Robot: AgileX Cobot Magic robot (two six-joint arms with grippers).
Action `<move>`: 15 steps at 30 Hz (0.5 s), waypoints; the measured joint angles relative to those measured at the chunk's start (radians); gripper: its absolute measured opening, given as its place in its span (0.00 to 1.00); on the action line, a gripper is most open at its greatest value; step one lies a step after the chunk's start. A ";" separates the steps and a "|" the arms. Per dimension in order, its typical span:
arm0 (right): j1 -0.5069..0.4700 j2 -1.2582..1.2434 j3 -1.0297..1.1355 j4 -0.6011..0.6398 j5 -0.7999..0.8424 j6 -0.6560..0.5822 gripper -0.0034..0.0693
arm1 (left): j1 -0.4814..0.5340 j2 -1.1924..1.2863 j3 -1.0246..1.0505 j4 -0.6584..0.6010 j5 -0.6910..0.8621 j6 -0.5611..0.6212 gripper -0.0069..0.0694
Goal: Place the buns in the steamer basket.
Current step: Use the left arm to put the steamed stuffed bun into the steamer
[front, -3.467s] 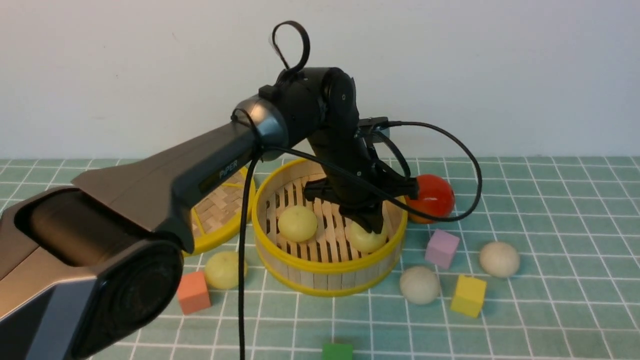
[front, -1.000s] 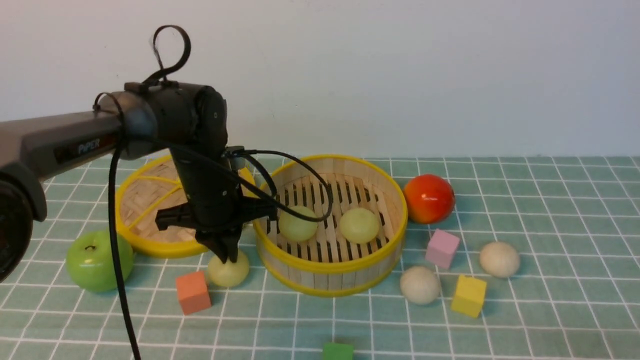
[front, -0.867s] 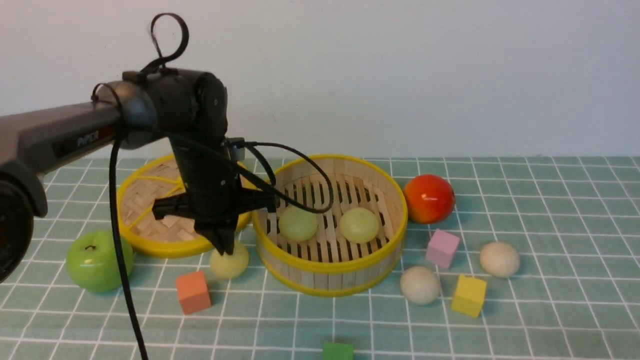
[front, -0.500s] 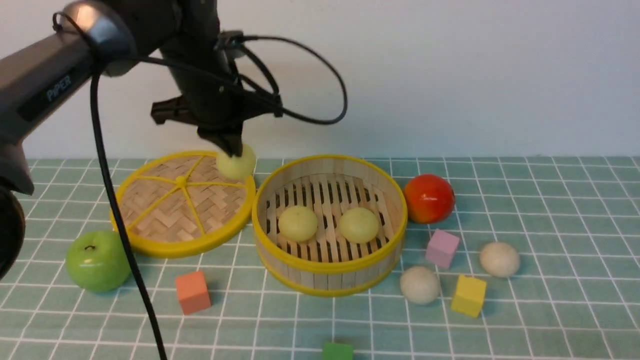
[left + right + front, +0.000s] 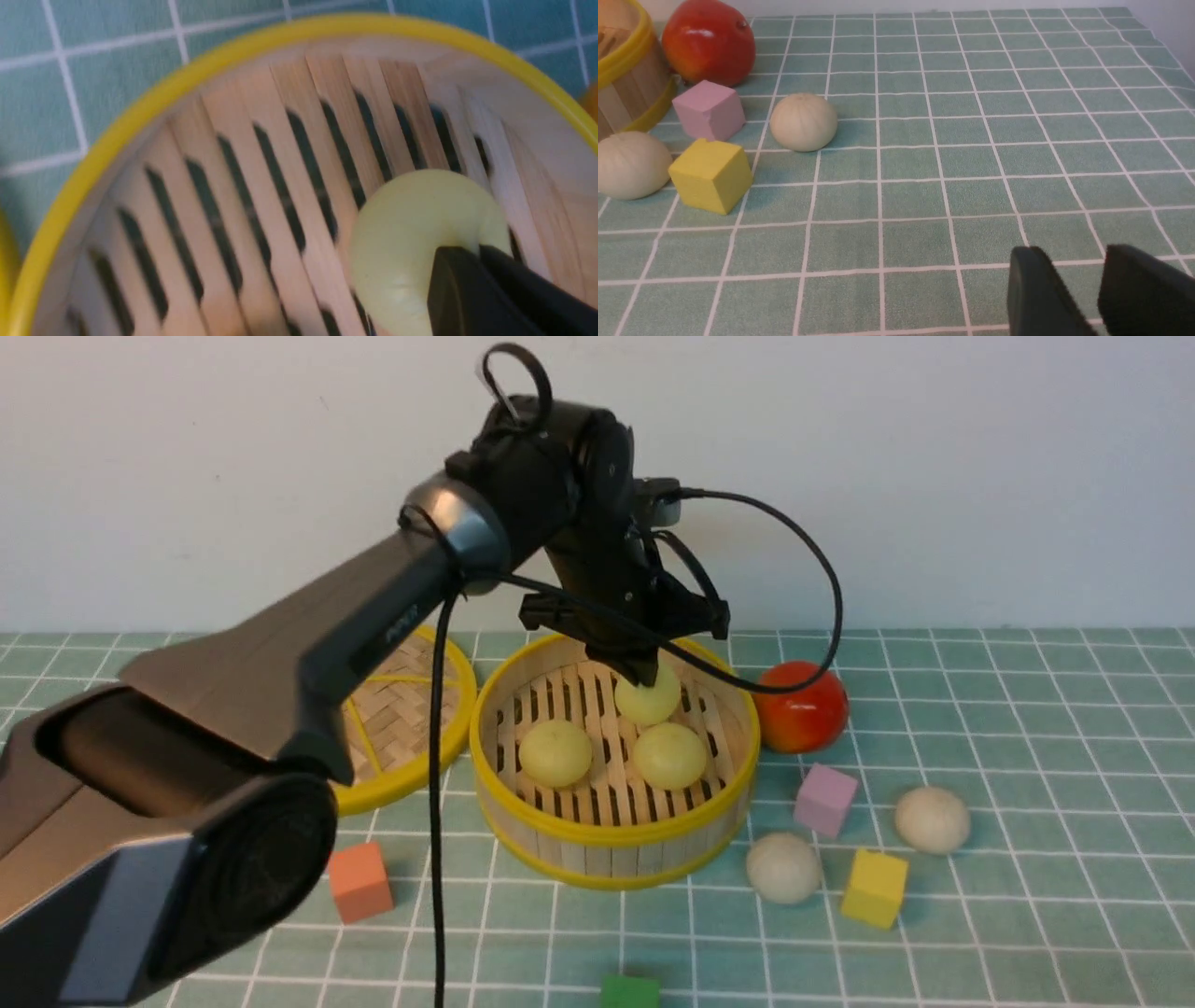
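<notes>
A pale yellow-green bun (image 5: 648,698) lies under the shut, empty left tool (image 5: 644,674), in the far part of the steamer basket (image 5: 611,835) (behind two buns (image 5: 555,753) lying inside). The right tool (image 5: 1074,261) is seen parted, nothing gripped.

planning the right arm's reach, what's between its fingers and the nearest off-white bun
Only bare cloth lies between the right fingers and that off-white bun; the right wrist view shows it.

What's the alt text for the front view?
Left pincer shut and empty over the steamer basket, where three pale yellow-green buns lie. Two off-white buns sit on the green checked cloth to the right, beside a pink cube and a yellow cube.
</notes>
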 joint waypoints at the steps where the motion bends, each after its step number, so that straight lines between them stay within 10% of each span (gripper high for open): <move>1: 0.000 0.000 0.000 0.000 0.000 0.000 0.38 | 0.001 0.009 0.000 0.002 -0.032 0.000 0.08; 15: 0.000 0.000 0.000 0.000 0.000 0.000 0.38 | 0.003 0.060 -0.001 0.010 -0.175 0.016 0.10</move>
